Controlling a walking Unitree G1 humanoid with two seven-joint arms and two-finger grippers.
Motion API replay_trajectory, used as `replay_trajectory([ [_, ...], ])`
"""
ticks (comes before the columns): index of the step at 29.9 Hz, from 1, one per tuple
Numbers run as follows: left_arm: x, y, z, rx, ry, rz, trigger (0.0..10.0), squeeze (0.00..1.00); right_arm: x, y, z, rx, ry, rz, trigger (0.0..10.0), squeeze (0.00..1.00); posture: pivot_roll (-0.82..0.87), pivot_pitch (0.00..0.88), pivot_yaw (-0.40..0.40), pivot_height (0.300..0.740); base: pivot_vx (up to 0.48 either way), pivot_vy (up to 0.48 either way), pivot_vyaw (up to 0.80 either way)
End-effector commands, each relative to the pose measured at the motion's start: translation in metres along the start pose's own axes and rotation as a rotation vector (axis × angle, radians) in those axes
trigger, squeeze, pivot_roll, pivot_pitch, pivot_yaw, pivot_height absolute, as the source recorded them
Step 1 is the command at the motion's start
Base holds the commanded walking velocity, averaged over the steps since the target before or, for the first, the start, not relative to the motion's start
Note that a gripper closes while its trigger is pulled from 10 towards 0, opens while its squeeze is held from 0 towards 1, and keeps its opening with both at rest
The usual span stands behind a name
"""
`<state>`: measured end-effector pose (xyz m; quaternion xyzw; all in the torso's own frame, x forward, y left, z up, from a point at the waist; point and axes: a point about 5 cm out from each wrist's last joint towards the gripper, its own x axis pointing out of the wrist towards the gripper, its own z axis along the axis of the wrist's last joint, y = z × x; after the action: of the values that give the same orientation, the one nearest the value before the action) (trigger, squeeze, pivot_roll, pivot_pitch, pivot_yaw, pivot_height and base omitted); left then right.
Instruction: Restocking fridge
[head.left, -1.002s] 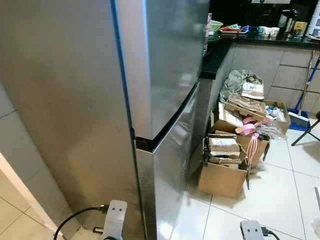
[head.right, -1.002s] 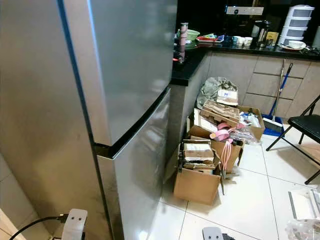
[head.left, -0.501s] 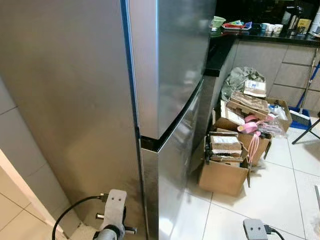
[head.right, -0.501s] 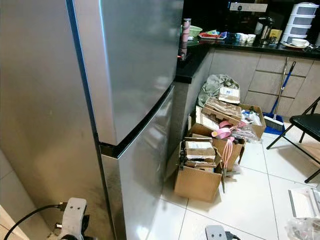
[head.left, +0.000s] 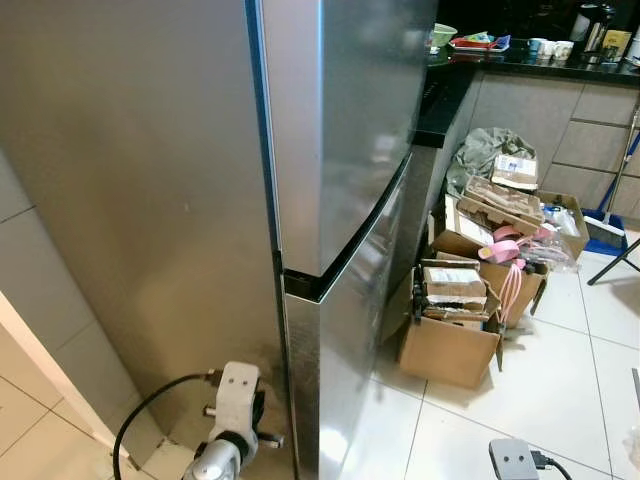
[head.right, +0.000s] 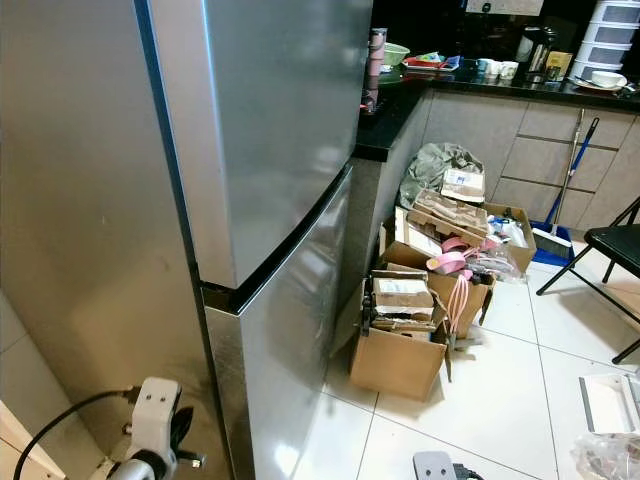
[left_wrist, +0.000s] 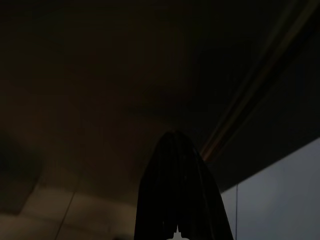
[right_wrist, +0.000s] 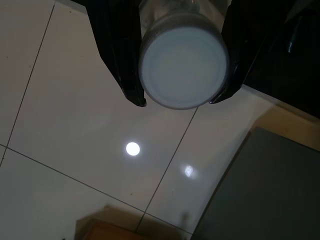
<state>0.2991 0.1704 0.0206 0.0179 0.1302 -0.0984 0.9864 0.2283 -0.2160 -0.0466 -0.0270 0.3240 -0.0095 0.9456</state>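
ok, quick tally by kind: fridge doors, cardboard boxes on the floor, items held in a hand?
Fridge doors: 2, the upper door and the lower door, both shut
Cardboard boxes on the floor: 3
Held items: 1, a white-ended container in the right hand
Total: 6

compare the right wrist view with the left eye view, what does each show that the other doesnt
Right wrist view: the right claw shut on a jar with a white lid, hanging over the floor, its fingers on either side of it.

Left eye view: the closed steel fridge, the left arm low beside it, open boxes of clutter by the counter, and a broom.

Both: the pale tiled floor.
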Motion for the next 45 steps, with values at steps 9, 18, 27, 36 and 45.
replay_trajectory([
  [9,0.013,-0.023,0.020,0.008,-0.072,-0.158,10.0,0.00,-0.001,-0.002,0.000,-0.017,-0.007,-0.008,10.0,0.00,-0.11,0.118,-0.030,0.740,0.000,0.000,0.00],
  [18,0.016,-0.034,0.030,0.024,-0.105,-0.288,10.0,0.00,-0.001,-0.003,0.000,-0.015,-0.010,-0.011,10.0,0.00,-0.12,0.126,-0.026,0.740,0.000,0.000,0.00],
  [27,0.013,-0.048,0.028,0.066,-0.104,-0.392,10.0,0.00,-0.002,-0.002,-0.001,-0.013,-0.009,-0.011,10.0,0.00,-0.11,0.127,-0.027,0.740,0.000,0.000,0.00],
  [36,0.021,-0.043,0.030,0.094,-0.064,-0.296,10.0,0.02,0.000,0.000,0.001,-0.012,-0.014,-0.008,10.0,0.00,-0.12,0.126,-0.027,0.740,0.000,0.000,0.00],
  [45,0.024,-0.061,0.037,0.075,-0.073,-0.438,10.0,1.00,0.000,-0.001,0.002,-0.010,-0.014,-0.010,10.0,0.00,-0.12,0.123,-0.020,0.740,0.000,0.000,0.00],
])
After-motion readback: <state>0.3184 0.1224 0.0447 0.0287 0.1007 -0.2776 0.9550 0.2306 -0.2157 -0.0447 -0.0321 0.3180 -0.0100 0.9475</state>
